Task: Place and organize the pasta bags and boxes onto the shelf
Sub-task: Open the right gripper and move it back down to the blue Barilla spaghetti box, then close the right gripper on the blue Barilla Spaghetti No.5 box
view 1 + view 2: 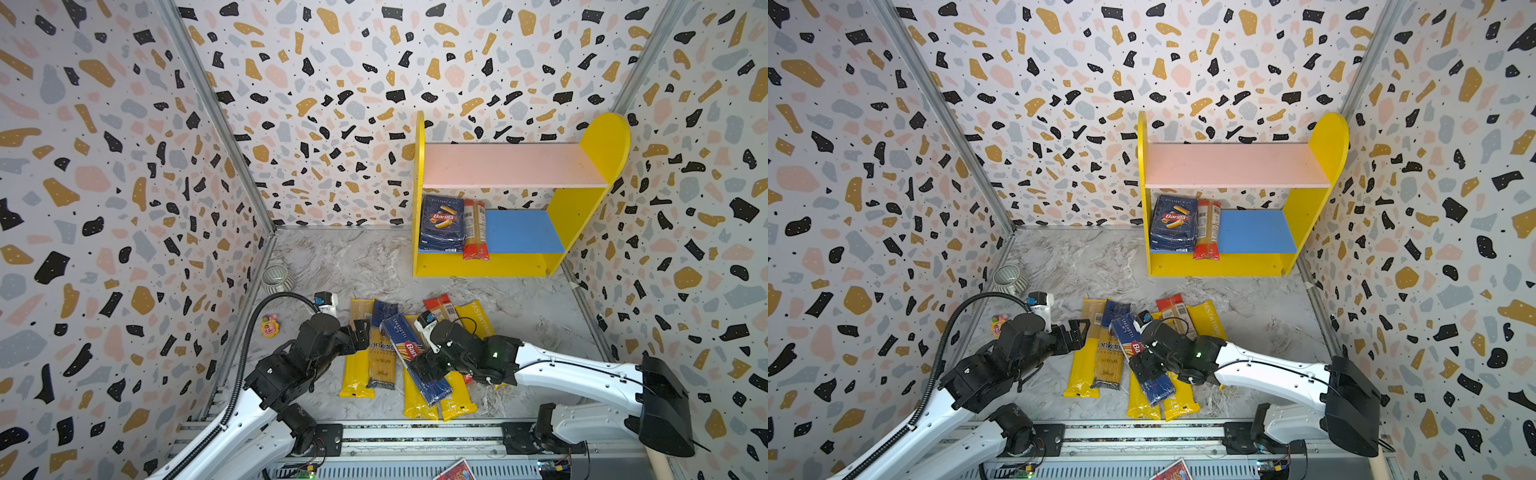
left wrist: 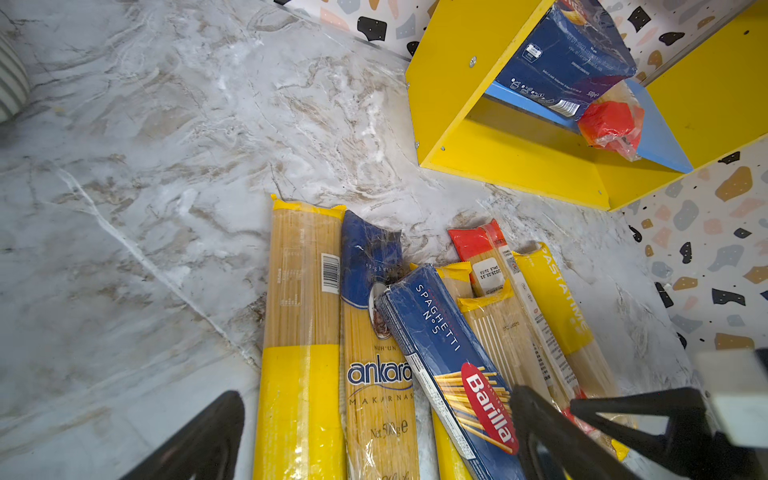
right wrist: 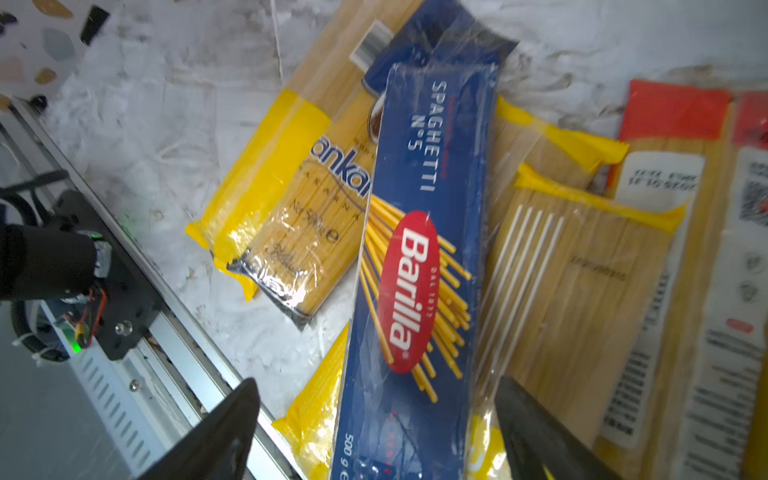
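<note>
Starting at the left: the left gripper point(image 1: 360, 332) hovers well in front of the shelf point(image 1: 478, 266), jaws spread wide, holding nothing. Beneath and beside it, the pile lies on the marble table point(image 1: 365, 257), apart from the shelf's yellow base. There's a yellow-ended bag point(image 1: 355, 374), then the ankara bag point(image 1: 381, 357), then the spaghetti box point(image 1: 402, 332) lying slantwise across more yellow-ended bags point(image 1: 417, 405). A red-orange bag point(image 1: 436, 304) and the PASTATIME bag point(image 1: 478, 313) show at the end nearer the shelf. The right gripper point(image 3: 376, 384) sits over the spaghetti box, jaws parted either side of it with gaps showing, so no grip. On to the shelf: the rigatoni box point(image 1: 441, 224) and a second red-orange bag point(image 1: 475, 232) lie side by side on the blue lower board point(image 1: 523, 230), and the pink upper board point(image 1: 511, 166) carries nothing. My read: two items shelved, about seven left, with the spaghetti box likely next.
</note>
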You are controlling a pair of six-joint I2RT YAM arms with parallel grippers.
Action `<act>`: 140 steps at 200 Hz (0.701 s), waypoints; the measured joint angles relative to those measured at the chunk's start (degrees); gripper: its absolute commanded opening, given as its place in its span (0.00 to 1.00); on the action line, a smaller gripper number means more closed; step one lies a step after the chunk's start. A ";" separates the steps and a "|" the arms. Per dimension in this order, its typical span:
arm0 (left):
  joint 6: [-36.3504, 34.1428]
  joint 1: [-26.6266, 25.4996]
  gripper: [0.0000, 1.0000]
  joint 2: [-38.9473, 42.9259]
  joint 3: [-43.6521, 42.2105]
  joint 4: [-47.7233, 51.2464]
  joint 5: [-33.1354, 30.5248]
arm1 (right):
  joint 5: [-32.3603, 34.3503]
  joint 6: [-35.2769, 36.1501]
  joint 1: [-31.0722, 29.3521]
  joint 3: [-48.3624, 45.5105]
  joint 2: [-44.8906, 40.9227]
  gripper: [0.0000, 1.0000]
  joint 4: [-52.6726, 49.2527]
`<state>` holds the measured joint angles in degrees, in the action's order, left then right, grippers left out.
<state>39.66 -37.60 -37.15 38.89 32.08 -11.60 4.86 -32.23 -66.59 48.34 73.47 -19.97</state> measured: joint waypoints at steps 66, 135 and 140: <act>0.46 0.00 1.00 2.45 -0.02 1.16 0.13 | 2.78 -4.04 -3.67 -3.32 7.19 0.90 0.33; 0.46 0.00 1.00 2.49 -0.50 1.29 0.50 | 4.26 -5.07 -3.52 -2.91 11.54 0.71 2.08; 0.46 0.00 0.99 2.23 -0.50 1.31 0.57 | 4.35 -5.35 -3.39 -2.93 11.54 0.66 2.08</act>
<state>40.12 -37.60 -34.92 38.39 33.39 -11.03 9.21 -37.58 -69.97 45.41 85.01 -17.89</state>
